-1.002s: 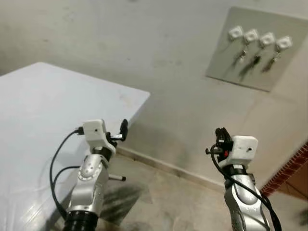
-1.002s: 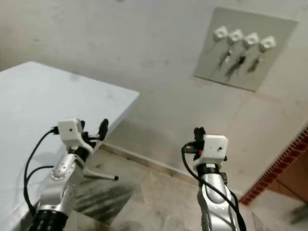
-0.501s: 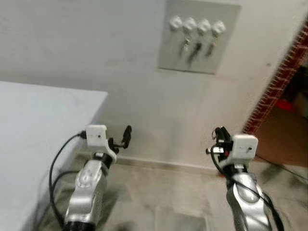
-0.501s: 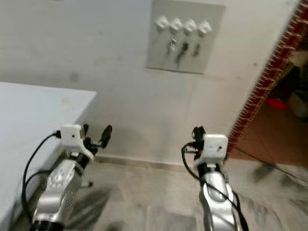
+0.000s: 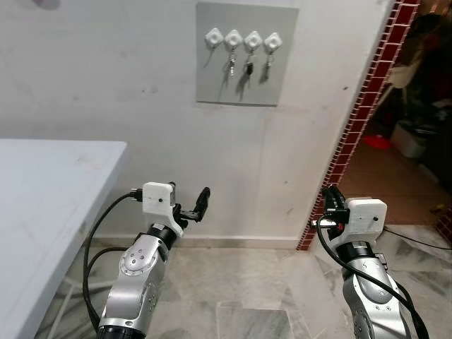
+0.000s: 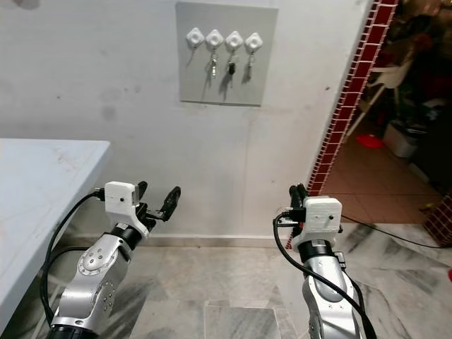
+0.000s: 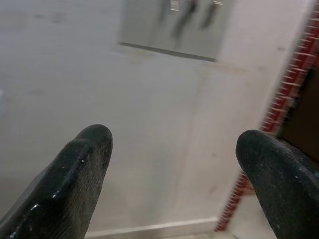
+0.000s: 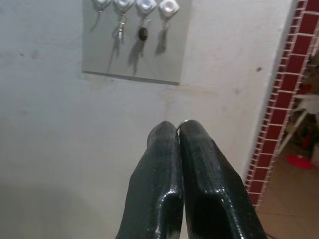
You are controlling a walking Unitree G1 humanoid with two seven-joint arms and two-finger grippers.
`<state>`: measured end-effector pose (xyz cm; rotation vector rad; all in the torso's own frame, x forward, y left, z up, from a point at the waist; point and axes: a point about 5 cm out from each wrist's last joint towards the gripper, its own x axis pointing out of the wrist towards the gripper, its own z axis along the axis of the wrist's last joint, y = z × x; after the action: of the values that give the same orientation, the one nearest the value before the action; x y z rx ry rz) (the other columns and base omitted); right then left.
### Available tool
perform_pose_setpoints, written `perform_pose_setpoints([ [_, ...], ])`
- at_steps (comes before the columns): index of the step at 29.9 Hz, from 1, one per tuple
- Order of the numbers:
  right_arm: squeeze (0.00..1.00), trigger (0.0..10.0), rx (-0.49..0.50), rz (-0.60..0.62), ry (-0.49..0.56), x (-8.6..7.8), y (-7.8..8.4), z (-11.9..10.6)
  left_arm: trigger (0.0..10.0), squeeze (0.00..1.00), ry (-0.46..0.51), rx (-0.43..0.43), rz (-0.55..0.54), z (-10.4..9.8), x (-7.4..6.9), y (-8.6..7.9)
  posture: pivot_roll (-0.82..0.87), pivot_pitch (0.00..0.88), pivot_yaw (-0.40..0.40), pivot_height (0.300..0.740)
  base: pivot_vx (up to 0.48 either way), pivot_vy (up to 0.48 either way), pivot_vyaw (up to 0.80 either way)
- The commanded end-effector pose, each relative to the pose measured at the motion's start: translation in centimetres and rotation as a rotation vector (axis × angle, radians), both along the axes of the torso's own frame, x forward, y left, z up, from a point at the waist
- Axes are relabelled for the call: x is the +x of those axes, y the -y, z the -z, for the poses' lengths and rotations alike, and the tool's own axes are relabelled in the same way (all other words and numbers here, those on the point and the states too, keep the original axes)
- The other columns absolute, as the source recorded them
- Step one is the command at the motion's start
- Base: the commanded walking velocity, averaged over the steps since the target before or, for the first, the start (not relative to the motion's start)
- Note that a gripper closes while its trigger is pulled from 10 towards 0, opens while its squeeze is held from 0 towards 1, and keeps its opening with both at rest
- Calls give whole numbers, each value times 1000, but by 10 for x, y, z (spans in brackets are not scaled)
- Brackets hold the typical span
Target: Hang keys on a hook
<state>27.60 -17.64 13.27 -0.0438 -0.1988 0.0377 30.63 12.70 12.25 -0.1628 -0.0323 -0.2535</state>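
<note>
Right wrist view, key ring (image 8: 182,122) barely visible, pincer (image 8: 178,130) pinching

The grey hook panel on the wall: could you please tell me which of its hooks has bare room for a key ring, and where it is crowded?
On the grey square wall panel, the leftmost white hook hangs bare, bordered by the panel's left edge and the silver keys next door. The other three hooks are crowded, each carrying keys. The right gripper, shut on a thin metal ring, is well below the panel.

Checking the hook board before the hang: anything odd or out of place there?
Nothing stands out. The grey board sits straight on the wall with four white hooks in a row; the leftmost hook is bare, the other three carry keys. The right claw pinches a thin ring.
</note>
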Motion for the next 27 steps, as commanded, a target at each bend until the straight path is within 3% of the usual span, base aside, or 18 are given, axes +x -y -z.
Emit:
perform_pose_setpoints([
  [1, 0, 10000, 0, -20, 32, -2, -4, -7, 10000, 0, 10, -15, -17, -7, 2, 0, -14, 11, -33, 740, 0, 0, 0],
  [9, 0, 10000, 9, -23, 30, -1, -5, -6, 10000, 0, 7, -43, -58, -11, 5, -4, -7, 9, -36, 740, 0, 0, 0],
  [27, 0, 10000, 19, -26, 34, -3, -4, -7, 10000, 0, 19, -58, -74, -17, 9, -10, -7, 0, -37, 740, 357, 0, 0],
])
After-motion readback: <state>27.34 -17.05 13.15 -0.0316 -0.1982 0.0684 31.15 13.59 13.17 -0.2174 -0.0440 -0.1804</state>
